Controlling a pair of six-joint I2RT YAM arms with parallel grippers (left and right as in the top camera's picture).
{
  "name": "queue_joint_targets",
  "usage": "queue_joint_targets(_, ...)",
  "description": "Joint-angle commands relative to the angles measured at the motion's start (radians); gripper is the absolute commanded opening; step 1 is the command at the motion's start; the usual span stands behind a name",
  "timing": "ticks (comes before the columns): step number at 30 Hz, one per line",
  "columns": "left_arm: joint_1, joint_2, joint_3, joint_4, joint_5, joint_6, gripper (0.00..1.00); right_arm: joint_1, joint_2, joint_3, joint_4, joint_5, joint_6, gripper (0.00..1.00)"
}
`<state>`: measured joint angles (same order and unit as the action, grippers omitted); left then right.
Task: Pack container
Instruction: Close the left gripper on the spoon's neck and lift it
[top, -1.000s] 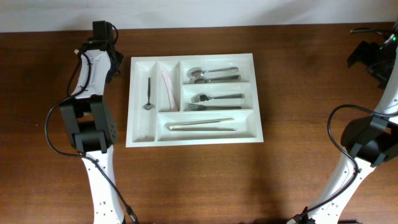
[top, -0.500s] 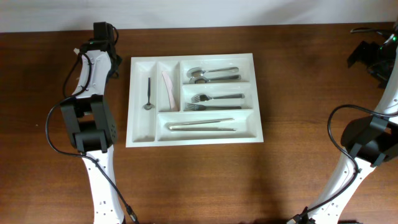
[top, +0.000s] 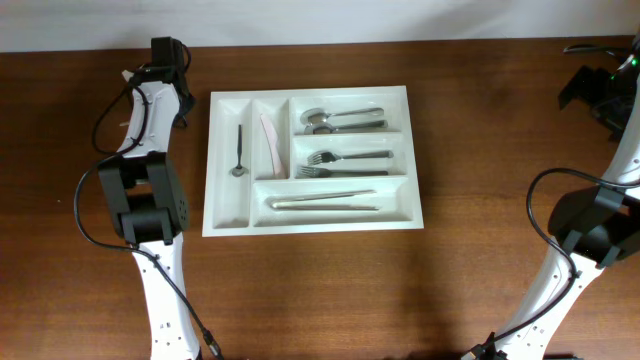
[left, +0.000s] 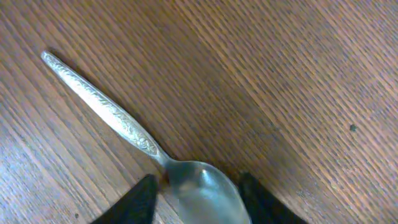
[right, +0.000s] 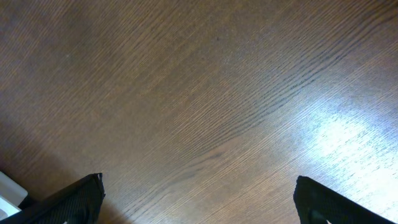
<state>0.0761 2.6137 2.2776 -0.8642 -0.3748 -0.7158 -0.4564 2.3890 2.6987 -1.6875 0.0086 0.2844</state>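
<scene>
Your container (top: 228, 205) sits flat in the middle of the table (top: 480, 150), its long side running left to right, and it is already loaded. The far-left narrow slot holds a small spoon (top: 238, 150), and the narrow slot beside it a pale knife (top: 268, 145). Of the three wide slots on the right, the far one has spoons (top: 340, 120), the middle one forks (top: 345, 162), and the near one long slender pieces (top: 325, 201) lying side by side.

Your left gripper (left: 199, 200) is off the tray's far-left corner, low over bare wood. A patterned spoon (left: 124, 121) lies flat there, its handle running away up and left. Its bowl sits between the two dark fingers (left: 142, 198), which stand tight on either side. They are not yet pinching the bowl, only flanking it. From overhead the arm itself hides that spoon.

Your right gripper (right: 202, 205) is at the far right edge of the table, well apart from the tray. It is spread wide over bare wood, with nothing between its fingers (right: 68, 199).
</scene>
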Motion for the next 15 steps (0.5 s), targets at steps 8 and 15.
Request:
queue_joint_targets(8, 0.012, 0.07, -0.019, -0.047, 0.019, 0.036, 0.03, 0.005, -0.028, 0.015, 0.0, -0.001, -0.004, 0.99)
queue_joint_targets(15, 0.012, 0.07, -0.019, -0.08, 0.019, 0.036, 0.02, 0.005, -0.028, 0.015, 0.0, -0.001, -0.004, 0.99)
